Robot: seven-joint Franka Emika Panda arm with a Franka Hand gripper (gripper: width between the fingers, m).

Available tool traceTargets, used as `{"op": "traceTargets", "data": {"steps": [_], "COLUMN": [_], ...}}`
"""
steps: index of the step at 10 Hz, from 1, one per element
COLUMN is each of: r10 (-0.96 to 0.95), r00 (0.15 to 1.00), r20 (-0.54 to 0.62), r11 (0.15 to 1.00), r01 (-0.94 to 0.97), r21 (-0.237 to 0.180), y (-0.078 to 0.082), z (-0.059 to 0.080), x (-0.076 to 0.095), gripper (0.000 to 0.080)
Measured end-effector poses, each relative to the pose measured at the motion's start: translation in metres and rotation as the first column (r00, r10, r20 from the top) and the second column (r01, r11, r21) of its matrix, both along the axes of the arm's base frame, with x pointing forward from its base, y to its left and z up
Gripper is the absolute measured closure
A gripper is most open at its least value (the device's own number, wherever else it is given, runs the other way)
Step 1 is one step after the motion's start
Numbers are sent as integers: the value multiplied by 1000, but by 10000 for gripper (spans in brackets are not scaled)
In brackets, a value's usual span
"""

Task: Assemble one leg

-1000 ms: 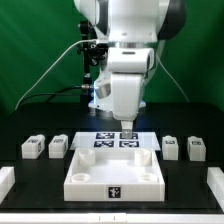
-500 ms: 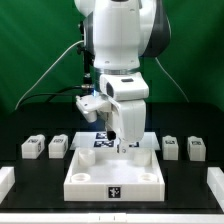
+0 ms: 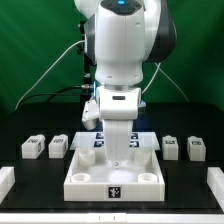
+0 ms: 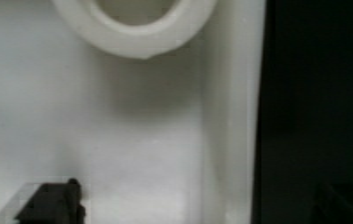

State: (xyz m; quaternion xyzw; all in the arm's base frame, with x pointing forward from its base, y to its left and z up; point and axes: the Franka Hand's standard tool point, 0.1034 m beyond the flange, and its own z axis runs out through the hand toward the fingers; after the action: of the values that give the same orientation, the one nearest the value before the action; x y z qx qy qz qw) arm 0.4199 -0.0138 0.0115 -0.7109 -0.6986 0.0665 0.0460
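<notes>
- Arm on the move: within the last second your gripper [image 3: 118,158] has left the marker board [image 3: 143,139] and come down low astride the tray's back wall.
- The wrist view agrees, showing white tray floor, one round socket [image 4: 137,22] and the black table [image 4: 315,100] running alongside the tray's edge.
- The jaws read as parted and empty. One finger [image 4: 50,203] sits far off centre with nothing beside it, and the other is lost against the black.
- All four legs [image 3: 58,146] stand on the table in a row with the marker board. Two are on the exterior view's left and the right pair [image 3: 171,146] is opposite. None is touched, and the gripper is well apart from each.
- What it means for you: no leg is in hand yet. The drop over the tray looks like a move on the tray itself, so the leg pick is probably yet to come.
- Watch for the inner finger striking the tray floor on the way down.
</notes>
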Motion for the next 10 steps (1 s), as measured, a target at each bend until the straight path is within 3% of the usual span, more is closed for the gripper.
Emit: {"op": "traceTargets", "data": {"steps": [2, 3, 4, 5, 6, 7, 10], "r10": [-1, -1, -1, -1, -1, -2, -2], "r00": [1000, 1000, 1000, 1000, 1000, 1000, 1000], "r20": [-1, -1, -1, -1, 0, 10, 14], "r11": [1000, 1000, 1000, 1000, 1000, 1000, 1000], "r01": [1, 1, 1, 1, 1, 2, 2], "r21": [0, 0, 0, 0, 0, 1, 2], "y": [0, 0, 0, 0, 0, 0, 0], "z": [-1, -1, -1, -1, -1, 1, 1], "x": [0, 0, 0, 0, 0, 2, 3], "gripper": [161, 329, 329, 529, 665, 728, 728]}}
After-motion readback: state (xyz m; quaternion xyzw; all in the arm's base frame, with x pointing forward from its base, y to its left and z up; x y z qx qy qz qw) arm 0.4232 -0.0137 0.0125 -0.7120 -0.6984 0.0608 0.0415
